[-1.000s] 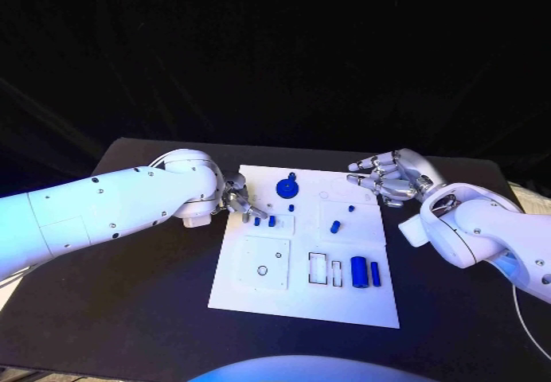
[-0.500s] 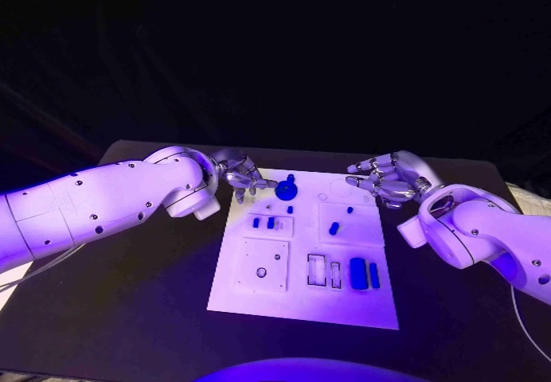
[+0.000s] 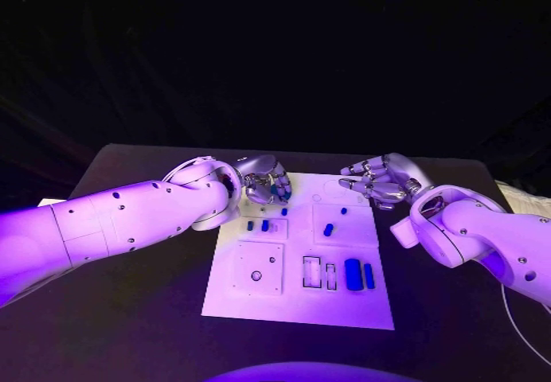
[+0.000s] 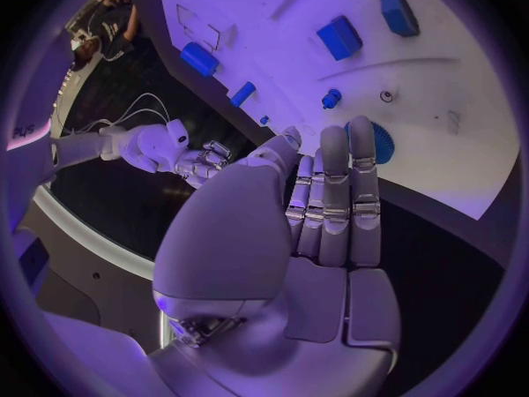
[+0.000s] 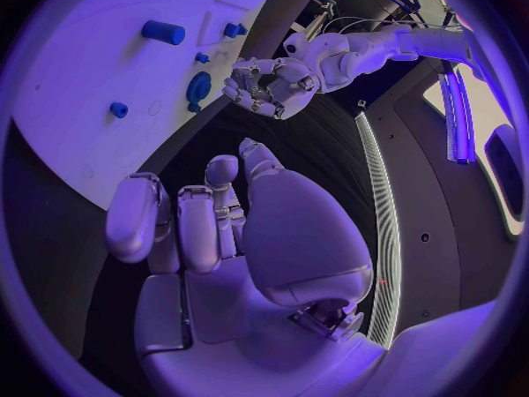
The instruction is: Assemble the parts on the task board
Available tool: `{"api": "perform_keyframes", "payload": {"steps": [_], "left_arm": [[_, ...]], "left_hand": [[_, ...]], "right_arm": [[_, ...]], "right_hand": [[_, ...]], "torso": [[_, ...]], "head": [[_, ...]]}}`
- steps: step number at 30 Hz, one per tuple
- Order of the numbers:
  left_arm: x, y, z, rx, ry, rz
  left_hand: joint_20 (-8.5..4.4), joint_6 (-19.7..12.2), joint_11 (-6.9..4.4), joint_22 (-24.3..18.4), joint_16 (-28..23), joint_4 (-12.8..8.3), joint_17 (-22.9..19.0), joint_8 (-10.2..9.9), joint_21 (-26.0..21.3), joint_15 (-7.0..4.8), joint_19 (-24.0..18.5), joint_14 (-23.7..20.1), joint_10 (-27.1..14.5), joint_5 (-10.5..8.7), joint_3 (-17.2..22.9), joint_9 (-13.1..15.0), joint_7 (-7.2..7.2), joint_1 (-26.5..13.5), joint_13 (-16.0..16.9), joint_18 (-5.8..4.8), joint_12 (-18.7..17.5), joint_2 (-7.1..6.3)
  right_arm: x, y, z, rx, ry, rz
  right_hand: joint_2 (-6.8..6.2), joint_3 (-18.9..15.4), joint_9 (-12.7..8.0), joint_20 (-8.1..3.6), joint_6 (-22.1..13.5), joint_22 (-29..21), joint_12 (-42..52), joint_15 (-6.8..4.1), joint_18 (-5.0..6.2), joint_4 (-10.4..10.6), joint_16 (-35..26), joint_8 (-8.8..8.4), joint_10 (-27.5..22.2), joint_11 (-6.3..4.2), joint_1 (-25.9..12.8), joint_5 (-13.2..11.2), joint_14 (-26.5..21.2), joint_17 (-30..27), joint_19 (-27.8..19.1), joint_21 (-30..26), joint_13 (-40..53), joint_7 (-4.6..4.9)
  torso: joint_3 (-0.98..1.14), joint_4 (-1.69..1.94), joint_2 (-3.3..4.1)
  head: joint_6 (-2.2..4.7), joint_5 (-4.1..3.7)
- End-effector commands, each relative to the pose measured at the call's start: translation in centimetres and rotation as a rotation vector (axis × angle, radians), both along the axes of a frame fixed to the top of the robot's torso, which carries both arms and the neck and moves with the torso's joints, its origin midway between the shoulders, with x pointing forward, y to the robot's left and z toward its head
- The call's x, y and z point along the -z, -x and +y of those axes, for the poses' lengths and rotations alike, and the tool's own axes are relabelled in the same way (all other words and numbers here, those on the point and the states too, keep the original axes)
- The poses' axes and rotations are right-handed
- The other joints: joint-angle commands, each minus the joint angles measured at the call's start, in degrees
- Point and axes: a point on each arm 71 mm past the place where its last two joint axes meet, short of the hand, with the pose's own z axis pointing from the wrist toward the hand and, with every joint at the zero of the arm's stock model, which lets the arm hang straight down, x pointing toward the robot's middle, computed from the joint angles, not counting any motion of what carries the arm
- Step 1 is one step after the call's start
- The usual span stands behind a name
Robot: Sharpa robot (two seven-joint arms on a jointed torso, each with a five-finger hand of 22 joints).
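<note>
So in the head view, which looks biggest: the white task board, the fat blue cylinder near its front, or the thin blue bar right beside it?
Largest to smallest:
1. White task board
2. Fat blue cylinder
3. Thin blue bar, about as long as the cylinder but clearly narrower.

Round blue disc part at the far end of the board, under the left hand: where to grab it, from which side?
Probably by its rim, from above. The blue disc lies flat on the task board, so only its edge offers opposing faces. The left hand hovers over it, not visibly gripping; pinch across the rim and lift straight up.
</note>
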Motion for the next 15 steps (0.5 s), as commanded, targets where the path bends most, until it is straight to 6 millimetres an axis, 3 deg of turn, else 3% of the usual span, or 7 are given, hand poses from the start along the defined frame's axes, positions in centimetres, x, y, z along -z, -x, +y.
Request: {"api": "perform_keyframes", "payload": {"steps": [1,5,8,11,15], "left_arm": [[-0.1,0.0,-0.8,0.093,-0.117,-0.154],[0.6,-0.2,-1.6,0.111,-0.203,-0.153],[1.2,-0.3,-2.0,0.122,-0.253,-0.13],[1.5,-0.3,-2.2,0.126,-0.275,-0.114],[1.9,-0.4,-2.5,0.124,-0.304,-0.094]], "left_hand": [[-0.24,1.0,-0.12,0.7,7.3,0.1,5.8,-0.6,1.3,-0.31,2.3,3.3,0.6,-0.21,-0.6,-1.0,-0.22,-0.6,-1.2,0.66,-0.7,-1.17],[-0.66,2.3,-0.27,3.6,20.7,0.1,17.4,-1.6,5.2,-0.72,6.2,7.6,0.0,-0.23,-1.1,-2.6,-0.64,-1.3,-3.4,0.34,-2.2,-1.61],[-1.07,3.8,-0.52,18.9,31.9,-0.1,27.5,-2.4,21.7,-0.98,12.7,10.5,1.4,-0.2,-0.9,-4.2,-0.89,-1.3,-5.5,-2.28,-2.9,-1.35],[-1.15,4.7,-0.6,23.9,35.2,-0.1,30.5,-2.7,26.8,-1.08,14.1,11.3,2.4,-0.17,-0.8,-4.8,-0.95,-1.5,-6.3,-3.09,-3.3,-1.23],[-1.24,5.2,-0.69,27.2,36.3,-0.2,31.3,-3.0,30.1,-1.06,14.9,11.7,3.3,-0.15,-0.6,-5.4,-0.94,-1.6,-7.0,-3.57,-3.6,-1.15]], "right_arm": [[0.0,0.1,0.2,-0.018,0.007,-0.005],[0.1,0.1,0.3,-0.02,0.008,-0.006],[0.1,0.1,0.4,-0.022,0.008,-0.007],[0.1,0.1,0.4,-0.023,0.007,-0.008],[0.1,0.1,0.5,-0.025,0.007,-0.009]], "right_hand": [[0.11,-0.1,0.0,0.03,0.4,0.0,-0.2,-0.3,1.04,0.3,-0.4,-0.17,-0.3,-0.05,0.5,0.3,2.6,-0.1,-0.1,-0.2,0.0,-0.14],[0.11,-0.1,0.0,0.03,0.4,0.0,-0.2,-0.3,1.04,0.3,-0.4,-0.17,-0.3,-0.05,0.5,0.3,2.6,-0.1,-0.1,-0.2,0.0,-0.14],[0.11,-0.1,0.0,0.03,0.4,0.0,-0.2,-0.3,1.04,0.3,-0.4,-0.17,-0.3,-0.05,0.5,0.3,2.6,-0.1,-0.1,-0.2,0.0,-0.14],[0.13,-0.1,0.0,0.03,0.4,0.0,-0.2,-0.3,1.04,0.3,-0.4,-0.18,-0.3,-0.05,0.6,0.4,2.5,-0.1,-0.1,-0.2,-0.1,-0.14],[0.18,0.0,0.0,0.03,0.4,0.0,-0.2,-0.3,1.04,0.3,-0.4,-0.18,-0.3,-0.05,0.6,0.4,2.5,-0.1,-0.1,-0.2,-0.1,-0.14]], "torso": [[0.0,-0.13,0.13],[0.0,-0.12,0.12],[0.07,-0.07,0.06],[0.05,-0.04,0.06],[0.03,-0.05,0.06]], "head": [[0.08,-0.11],[0.07,-0.2],[-0.01,-0.24],[-0.04,-0.32],[-0.1,-0.31]]}}
